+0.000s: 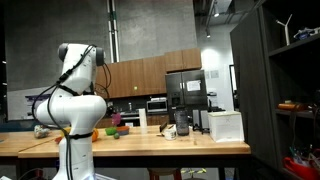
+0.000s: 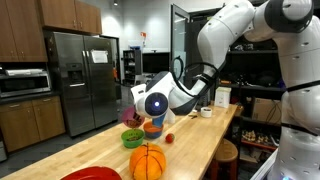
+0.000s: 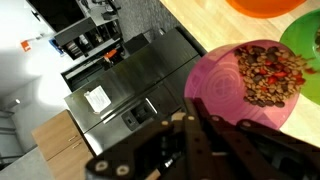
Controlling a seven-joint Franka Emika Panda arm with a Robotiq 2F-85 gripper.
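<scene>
In the wrist view my gripper [image 3: 190, 118] comes in from the bottom edge with its dark fingers closed on the rim of a bowl. It grips the rim of a raised pink bowl [image 3: 215, 92] that holds a heap of brown and red bits [image 3: 268, 72]. A green bowl [image 3: 306, 40] lies below the pink one on the right, and an orange bowl [image 3: 265, 5] lies beyond. In an exterior view the gripper [image 2: 150, 108] hovers just above the cluster of bowls, green [image 2: 133, 138] and orange [image 2: 152, 128], on the wooden table [image 2: 205, 140].
An orange ball-like object [image 2: 147, 161], a red plate [image 2: 92, 174] and a small red item [image 2: 169, 138] lie on the near end of the table. A steel fridge [image 2: 80, 75] stands behind. A white box [image 1: 225, 125] and a dark jug [image 1: 181, 125] stand on the table.
</scene>
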